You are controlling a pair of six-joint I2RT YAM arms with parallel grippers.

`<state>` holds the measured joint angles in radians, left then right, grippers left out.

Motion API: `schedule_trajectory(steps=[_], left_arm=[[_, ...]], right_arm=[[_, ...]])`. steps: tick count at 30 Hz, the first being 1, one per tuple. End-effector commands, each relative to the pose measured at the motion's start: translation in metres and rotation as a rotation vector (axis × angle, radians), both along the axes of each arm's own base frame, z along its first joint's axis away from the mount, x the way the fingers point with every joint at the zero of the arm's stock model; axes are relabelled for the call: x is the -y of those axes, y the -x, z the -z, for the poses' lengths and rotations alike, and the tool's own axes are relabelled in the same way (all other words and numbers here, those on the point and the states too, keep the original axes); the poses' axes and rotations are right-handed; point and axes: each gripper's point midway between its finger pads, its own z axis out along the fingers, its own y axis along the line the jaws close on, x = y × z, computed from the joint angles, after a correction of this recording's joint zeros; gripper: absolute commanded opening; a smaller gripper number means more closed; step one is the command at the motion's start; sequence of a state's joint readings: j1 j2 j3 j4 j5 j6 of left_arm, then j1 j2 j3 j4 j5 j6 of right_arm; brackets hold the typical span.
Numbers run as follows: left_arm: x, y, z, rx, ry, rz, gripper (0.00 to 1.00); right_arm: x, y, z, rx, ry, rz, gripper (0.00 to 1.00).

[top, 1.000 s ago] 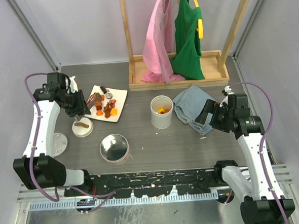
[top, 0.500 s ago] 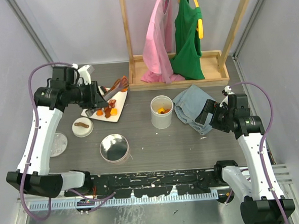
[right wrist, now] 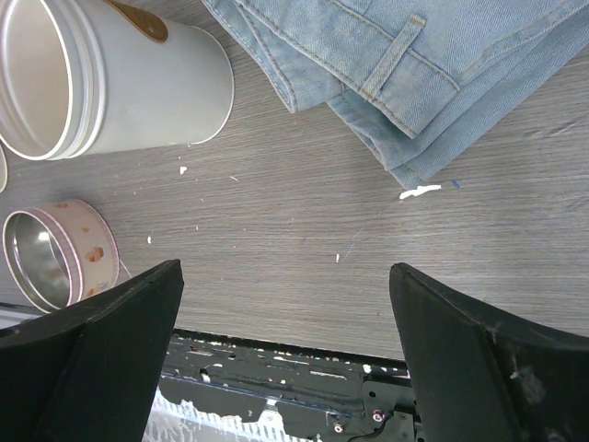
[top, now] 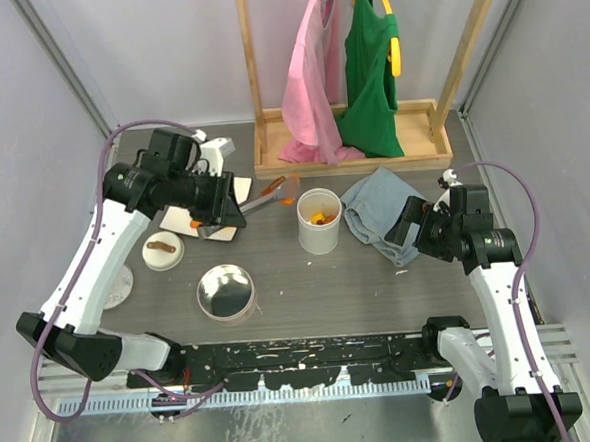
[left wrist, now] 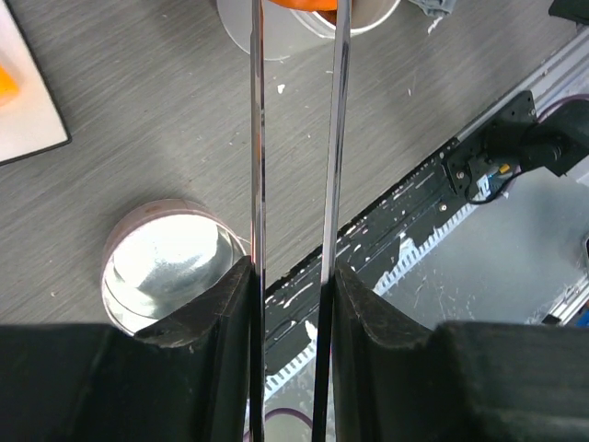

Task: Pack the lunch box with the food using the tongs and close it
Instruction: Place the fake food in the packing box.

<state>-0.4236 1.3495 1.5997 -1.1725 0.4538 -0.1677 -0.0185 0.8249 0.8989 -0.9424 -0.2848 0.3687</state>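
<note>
Grey tabletop point(top: 319, 285) — left gripper point(left wrist: 293, 285) clamps across both arms of the slim, probably slippery tongs point(left wrist: 296, 138), tips pinching a light orange piece point(top: 286, 188) just left of the lunch box point(top: 319, 222); right gripper point(top: 407, 225) gapes empty beyond it.

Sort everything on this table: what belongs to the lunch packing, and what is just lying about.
Job: slim grey metal tongs; orange food piece in their tips; white cylindrical lunch box; white square plate; its round white lid with a brown handle.
Lying about: round metal tin; folded blue denim cloth; wooden rack; pink garment; green garment.
</note>
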Motion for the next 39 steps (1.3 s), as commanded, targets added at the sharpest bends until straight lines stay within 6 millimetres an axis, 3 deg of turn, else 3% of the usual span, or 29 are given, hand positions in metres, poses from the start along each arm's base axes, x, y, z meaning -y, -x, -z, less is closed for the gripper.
schedule_trajectory(steps=[1,14,39], left_arm=[[0.023,0.005,-0.019,0.055,0.058,0.087,0.26],[0.060,0.010,-0.008,0.041,0.046,0.160,0.26],[0.075,-0.002,0.006,0.018,0.021,0.157,0.34]], right_arm=[[0.000,-0.008,-0.010,0.054,0.006,-0.004,0.99],[0.000,-0.007,-0.009,0.058,0.008,0.000,0.99],[0.000,-0.006,-0.008,0.058,0.009,0.001,0.99]])
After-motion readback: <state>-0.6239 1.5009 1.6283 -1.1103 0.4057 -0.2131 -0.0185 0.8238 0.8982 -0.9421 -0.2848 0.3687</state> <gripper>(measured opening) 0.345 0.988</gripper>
